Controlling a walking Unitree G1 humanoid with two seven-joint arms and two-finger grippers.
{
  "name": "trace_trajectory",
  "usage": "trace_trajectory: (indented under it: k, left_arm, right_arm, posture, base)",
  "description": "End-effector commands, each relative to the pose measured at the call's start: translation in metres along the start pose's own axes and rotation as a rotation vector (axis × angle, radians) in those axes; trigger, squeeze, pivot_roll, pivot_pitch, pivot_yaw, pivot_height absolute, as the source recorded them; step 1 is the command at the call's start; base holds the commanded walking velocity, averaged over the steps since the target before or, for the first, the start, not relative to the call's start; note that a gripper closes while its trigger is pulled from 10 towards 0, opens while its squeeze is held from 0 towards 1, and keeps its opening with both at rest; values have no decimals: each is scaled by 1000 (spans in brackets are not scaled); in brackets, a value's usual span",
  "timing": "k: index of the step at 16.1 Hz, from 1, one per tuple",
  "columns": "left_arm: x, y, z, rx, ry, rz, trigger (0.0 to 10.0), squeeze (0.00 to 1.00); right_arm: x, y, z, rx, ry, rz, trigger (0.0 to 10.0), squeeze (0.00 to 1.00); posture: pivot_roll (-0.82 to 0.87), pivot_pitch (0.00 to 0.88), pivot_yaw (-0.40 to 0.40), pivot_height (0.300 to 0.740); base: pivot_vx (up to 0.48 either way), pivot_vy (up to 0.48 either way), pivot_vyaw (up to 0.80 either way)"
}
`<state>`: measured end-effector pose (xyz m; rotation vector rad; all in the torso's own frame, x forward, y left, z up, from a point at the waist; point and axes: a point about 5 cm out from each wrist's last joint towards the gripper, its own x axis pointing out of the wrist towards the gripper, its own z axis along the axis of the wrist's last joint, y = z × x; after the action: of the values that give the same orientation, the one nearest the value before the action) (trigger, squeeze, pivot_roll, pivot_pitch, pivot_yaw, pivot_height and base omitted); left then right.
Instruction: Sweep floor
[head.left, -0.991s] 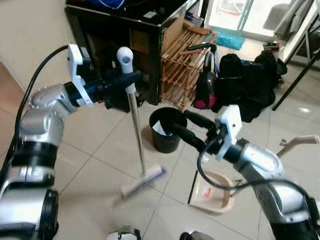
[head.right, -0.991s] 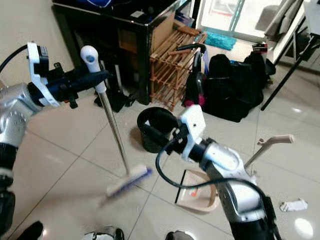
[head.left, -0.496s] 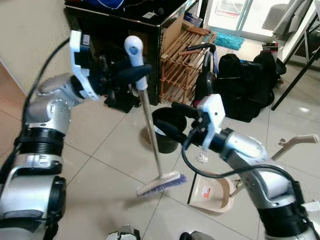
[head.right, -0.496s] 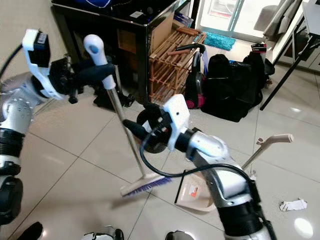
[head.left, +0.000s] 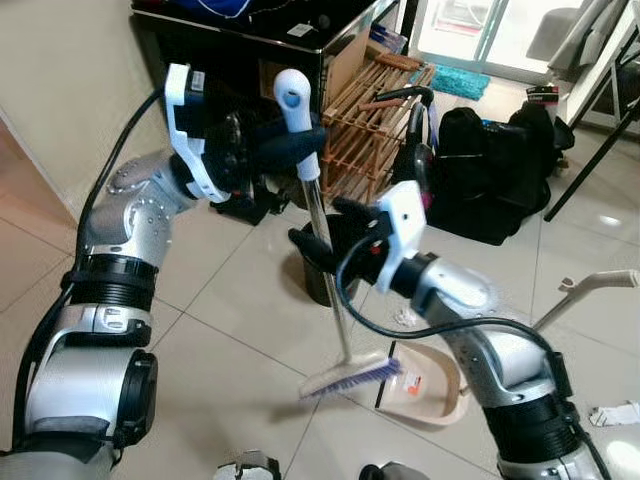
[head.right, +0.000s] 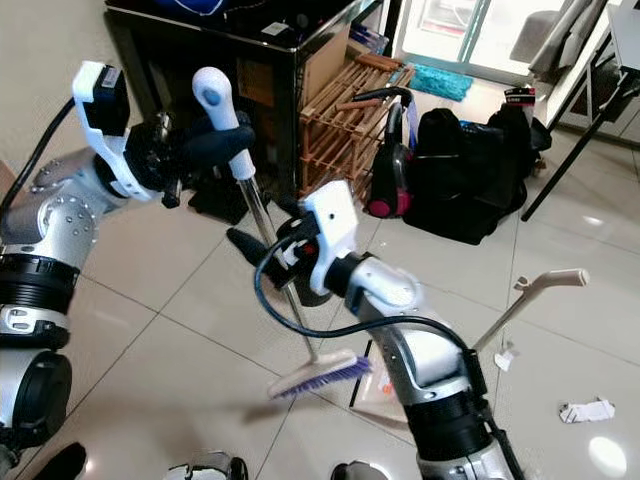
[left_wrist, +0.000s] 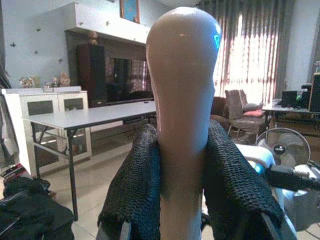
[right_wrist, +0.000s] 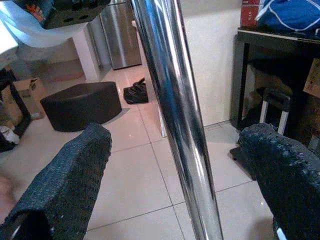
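Broom (head.left: 330, 290): upright, bristle head on tiled floor (head.left: 230, 330), dustpan (head.left: 430, 385) at its 3 o'clock. Left gripper (head.left: 295, 150): jaws clamped below the white handle top. Right gripper (right_wrist: 175, 165): jaws apart, straddling the shaft.

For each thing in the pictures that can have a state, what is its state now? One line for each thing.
Left gripper: shut on the broom's white grip.
Right gripper: open, fingers either side of the pole.
Broom: tilted, bristles on the floor beside the dustpan.
Dustpan: lying on the floor.
Black bin: upright.
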<state>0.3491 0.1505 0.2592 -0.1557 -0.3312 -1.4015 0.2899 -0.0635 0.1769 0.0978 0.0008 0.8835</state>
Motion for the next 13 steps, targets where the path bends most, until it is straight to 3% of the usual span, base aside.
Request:
trace_trajectory:
  k: [1, 5, 7, 8, 10, 13]
  left_arm:
    - [7, 0, 13, 46, -45, -18, 10000, 0]
    - [12, 0, 14, 33, -88, -12, 10000, 0]
    - [12, 1, 15, 22, -111, -6, 10000, 0]
    - [13, 2, 15, 13, -126, -1, 10000, 0]
    - [14, 2, 16, 12, -132, 2, 10000, 0]
    - [16, 3, 17, -4, -165, 10, 10000, 0]
  right_arm:
    - [4, 1, 2, -10, 6, 5, 10000, 0]
    - [8, 4, 0, -1, 0, 14, 10000, 0]
    - [9, 5, 0, 6, -5, 16, 2392, 0]
    - [9, 4, 0, 8, -10, 16, 1059, 0]
    - [11, 4, 1, 12, -18, 13, 0, 0]
    - [14, 5, 2, 14, -27, 16, 0, 0]
  posture:
    - [-26, 39, 10, 740]
    - [-26, 31, 13, 740]
    - [-25, 32, 13, 740]
    - [-24, 36, 14, 740]
    - [-22, 40, 12, 740]
    - [-18, 43, 10, 740]
  base:
    - [0, 0, 0]
    - [0, 0, 0]
    - [0, 0, 0]
    - [0, 0, 0]
    - [0, 0, 0]
    - [0, 0, 0]
